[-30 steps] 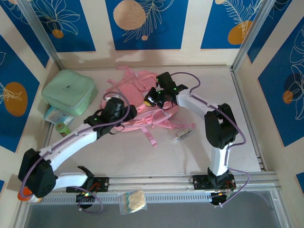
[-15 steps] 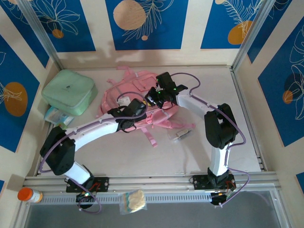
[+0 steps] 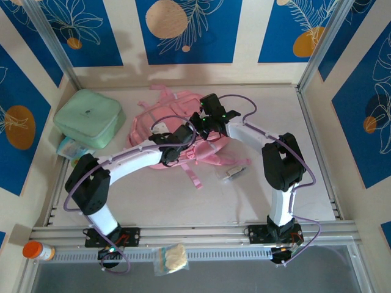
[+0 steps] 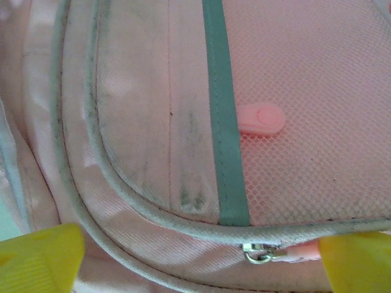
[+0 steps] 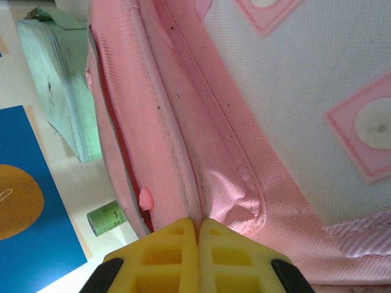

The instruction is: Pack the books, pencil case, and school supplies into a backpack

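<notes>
Both grippers were at the soft pink fabric backpack (image 3: pixel 181 107) on the pale table (image 3: pixel 244 195). The left gripper (image 4: pixel 201 262) stood wide open above its mesh panel (image 4: pixel 317 91); the right gripper (image 5: pixel 197 244) was closed, pinching its pink edge.

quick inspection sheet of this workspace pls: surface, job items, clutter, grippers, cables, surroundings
surface: pale table, bare between the backpack and the arm bases
job's things: pink backpack lying mid-table, zip pull at its seam
clutter: green case at left; clear packet right of the backpack; orange bottle and plastic bag by the near rail
grippers: left gripper jaws open over the backpack; right gripper jaws shut, pinching backpack fabric
cables: purple cable looped along each arm
surroundings: blue-and-cream patterned walls
</notes>
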`<action>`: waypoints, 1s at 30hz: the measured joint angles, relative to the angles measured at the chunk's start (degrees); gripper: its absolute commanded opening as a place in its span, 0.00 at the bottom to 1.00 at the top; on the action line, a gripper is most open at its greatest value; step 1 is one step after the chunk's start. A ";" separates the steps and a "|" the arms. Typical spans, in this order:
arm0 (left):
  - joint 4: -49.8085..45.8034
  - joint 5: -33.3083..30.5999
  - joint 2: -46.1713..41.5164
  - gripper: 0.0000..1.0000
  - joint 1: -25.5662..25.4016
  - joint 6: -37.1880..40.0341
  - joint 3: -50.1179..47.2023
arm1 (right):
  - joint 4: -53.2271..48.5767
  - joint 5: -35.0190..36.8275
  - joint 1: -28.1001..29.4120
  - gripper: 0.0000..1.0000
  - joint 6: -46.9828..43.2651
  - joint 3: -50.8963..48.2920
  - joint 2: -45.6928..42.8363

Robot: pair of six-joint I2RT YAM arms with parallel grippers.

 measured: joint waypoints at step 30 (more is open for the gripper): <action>7.10 15.06 -5.77 0.43 4.02 13.40 -5.16 | 0.28 -0.31 0.70 0.00 0.35 0.02 0.39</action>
